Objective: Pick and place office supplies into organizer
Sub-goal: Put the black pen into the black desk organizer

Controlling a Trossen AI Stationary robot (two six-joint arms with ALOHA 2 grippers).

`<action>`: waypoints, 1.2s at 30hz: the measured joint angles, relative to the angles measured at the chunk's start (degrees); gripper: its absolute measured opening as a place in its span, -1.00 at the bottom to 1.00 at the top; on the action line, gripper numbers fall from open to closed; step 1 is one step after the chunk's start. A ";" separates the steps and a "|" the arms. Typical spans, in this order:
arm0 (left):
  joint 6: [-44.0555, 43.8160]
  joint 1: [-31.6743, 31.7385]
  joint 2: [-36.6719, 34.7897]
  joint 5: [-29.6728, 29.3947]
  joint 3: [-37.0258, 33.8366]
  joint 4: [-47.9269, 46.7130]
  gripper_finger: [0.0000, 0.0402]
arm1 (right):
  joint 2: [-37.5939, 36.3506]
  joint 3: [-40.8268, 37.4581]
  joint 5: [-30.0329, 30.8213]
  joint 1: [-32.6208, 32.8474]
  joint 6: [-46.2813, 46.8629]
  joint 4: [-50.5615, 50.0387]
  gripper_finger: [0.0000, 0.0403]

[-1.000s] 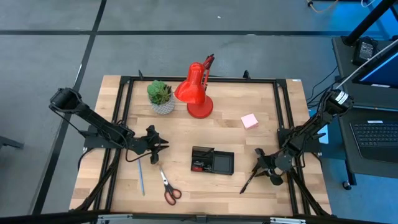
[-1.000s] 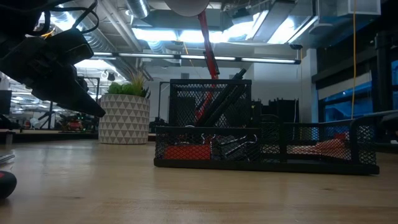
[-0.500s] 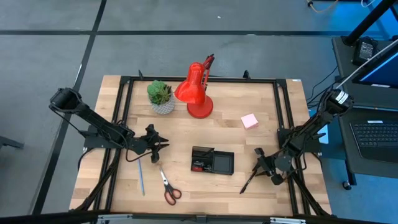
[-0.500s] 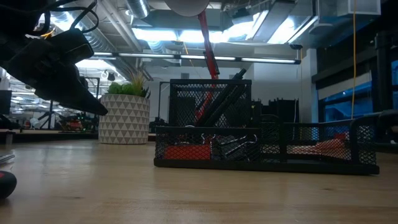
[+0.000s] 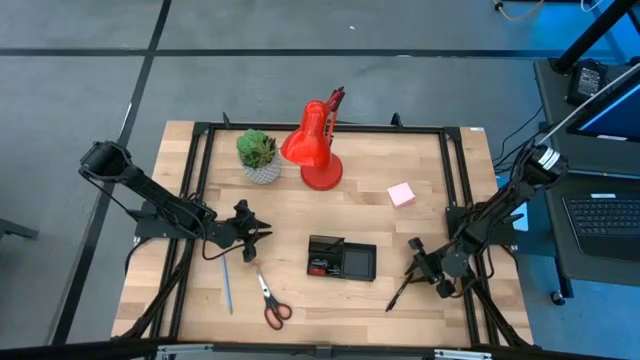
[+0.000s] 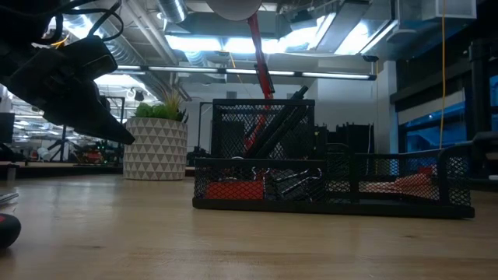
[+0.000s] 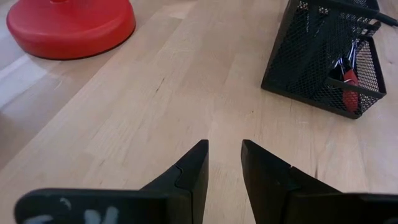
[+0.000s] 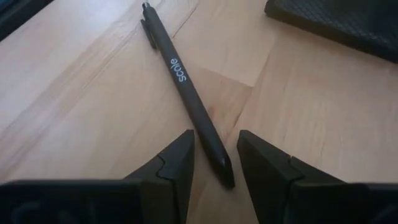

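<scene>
The wooden tabletop (image 5: 300, 300) sits inside a black metal frame (image 5: 320, 128), with a grey floor all around it. The black mesh organizer (image 5: 341, 259) stands a little toward the front edge, about in the middle from side to side, and some small things already lie in it.

The right gripper (image 8: 214, 155) is low near the front right corner, and its fingers are spread apart. A black pen (image 8: 186, 93) lies flat on the wood with one end right between those fingers. Its long side runs away from the gripper at a slant. From above, the pen slants toward the front edge. I think the fingers only need to close to grab it. The right arm is much nearer to this pen.

The left gripper (image 7: 224, 165) waits near the left edge, fingers spread, holding nothing. The red-handled scissors (image 5: 271, 302) and the thin blue pen (image 5: 226, 284) lie by the front edge, closer to that arm. The pink sticky-note pad (image 5: 401, 194) lies toward the back right.

From above, the right gripper hides part of the black pen. The mesh makes the things in the organizer hard to tell apart.
</scene>
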 joint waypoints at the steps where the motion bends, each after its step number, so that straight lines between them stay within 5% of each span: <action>1: 0.00 0.00 0.00 0.00 0.00 -0.01 -0.55 | 0.68 -0.03 0.24 0.00 -0.20 1.14 -0.35; 11: 0.00 0.00 0.00 0.03 0.00 -0.01 -0.55 | 6.03 -0.16 1.25 -0.04 -1.70 7.99 -0.37; 25: 0.00 0.00 0.00 0.03 0.00 -0.01 -0.55 | 6.87 -0.17 1.16 -0.13 -2.63 9.40 -0.86; 36: 0.00 0.00 0.01 0.05 0.00 -0.01 -0.55 | 7.36 -0.31 2.18 -0.09 -4.20 13.51 -0.88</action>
